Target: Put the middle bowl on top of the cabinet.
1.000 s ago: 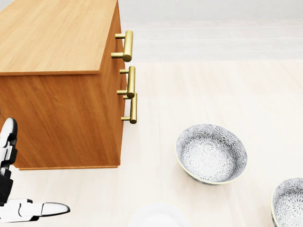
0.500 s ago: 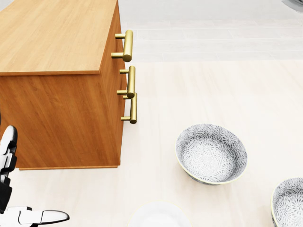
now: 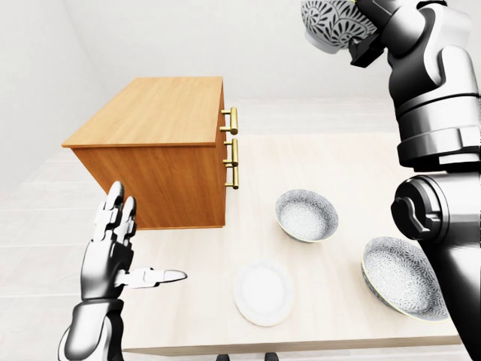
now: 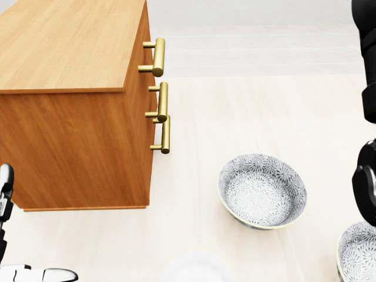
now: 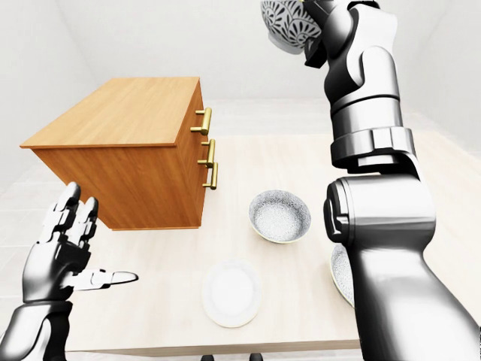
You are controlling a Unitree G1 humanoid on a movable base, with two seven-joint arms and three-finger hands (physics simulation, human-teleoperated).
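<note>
My right hand (image 3: 358,36) is raised high at the top of the left-eye view, shut on a grey patterned bowl (image 3: 337,22) held tilted, well above and to the right of the cabinet. The wooden cabinet (image 3: 158,113) with brass handles (image 3: 233,120) stands on the table's left part, its top bare. Two more patterned bowls rest on the table: one (image 3: 306,215) to the right of the cabinet, one (image 3: 402,277) at the lower right, partly behind my right arm. My left hand (image 3: 143,244) hovers open at the lower left, holding nothing.
A white plate (image 3: 263,292) lies near the table's (image 3: 316,158) bottom edge, between my left hand and the bowls. In the head view my right arm (image 4: 367,176) shows as a black shape along the right edge. Pale floor and walls surround the table.
In the head view my right arm has come in along the right edge, following the bowl that rose past the top right corner. My left hand has sunk lower at the bottom left.
</note>
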